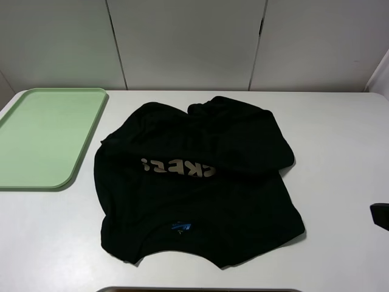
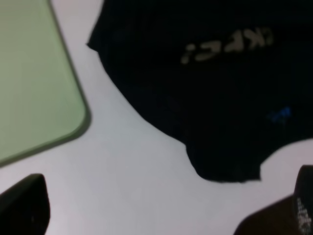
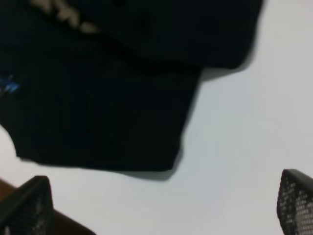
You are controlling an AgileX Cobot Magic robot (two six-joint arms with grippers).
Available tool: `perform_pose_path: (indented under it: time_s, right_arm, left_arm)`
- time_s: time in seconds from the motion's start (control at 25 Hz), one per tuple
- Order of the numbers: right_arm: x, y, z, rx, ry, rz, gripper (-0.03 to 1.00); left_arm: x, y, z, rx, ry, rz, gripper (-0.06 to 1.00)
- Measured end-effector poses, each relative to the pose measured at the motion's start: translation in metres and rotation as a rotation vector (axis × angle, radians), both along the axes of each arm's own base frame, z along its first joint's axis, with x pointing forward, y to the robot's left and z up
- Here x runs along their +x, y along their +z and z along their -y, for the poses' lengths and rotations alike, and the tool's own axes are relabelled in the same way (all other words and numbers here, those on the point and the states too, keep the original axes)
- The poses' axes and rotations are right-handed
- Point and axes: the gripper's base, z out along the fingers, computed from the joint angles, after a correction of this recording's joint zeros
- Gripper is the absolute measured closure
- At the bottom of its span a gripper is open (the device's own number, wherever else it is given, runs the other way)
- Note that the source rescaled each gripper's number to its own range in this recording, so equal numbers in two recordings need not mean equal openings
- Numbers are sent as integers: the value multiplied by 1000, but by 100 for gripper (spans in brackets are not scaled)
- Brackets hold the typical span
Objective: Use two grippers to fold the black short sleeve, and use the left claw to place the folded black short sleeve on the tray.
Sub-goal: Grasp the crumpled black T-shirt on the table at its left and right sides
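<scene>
Tray: pale green, at the far left of the white table.
Left claw: released, jaws wide apart over bare table, between the tray's corner and the shirt's near edge, grasping nothing.
T-shirt: black, rumpled, mid-table, near the tray but not touching it; cream letters across the middle, blue label toward the near edge.
Right claw: released, jaws wide apart over bare table beside the shirt's right corner, grasping nothing.
</scene>
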Motion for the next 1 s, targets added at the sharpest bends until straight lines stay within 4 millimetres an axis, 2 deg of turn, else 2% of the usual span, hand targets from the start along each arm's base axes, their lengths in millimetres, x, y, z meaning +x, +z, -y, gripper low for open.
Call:
perform_pose_path:
  time_s: [0.12, 0.28, 0.44, 0.48, 0.52, 0.72, 0.84, 1.0]
  right_arm:
    - [21, 11, -10, -8, 76, -28, -3]
    - [54, 31, -22, 10, 121, -52, -3]
    - [87, 38, -30, -25, 166, -87, -3]
    - [87, 38, -30, -25, 166, -87, -3]
    - [96, 37, -32, -41, 184, -100, -3]
    - [136, 9, -42, -91, 223, -212, -3]
    - [162, -21, -46, -137, 255, -274, -3]
    - [178, -44, -48, -216, 345, -291, -3]
  left_arm:
    - [28, 15, 7, 29, -75, -81, -6]
    - [63, 25, 19, 4, -175, -166, -6]
    - [95, 21, 27, 28, -269, -228, -6]
    - [103, 19, 28, 37, -282, -241, -6]
    - [110, 16, 29, 43, -288, -257, -6]
    - [140, 3, 31, 68, -281, -248, -6]
    - [151, -2, 32, 78, -276, -234, -5]
    - [159, -6, 32, 90, -275, -217, -5]
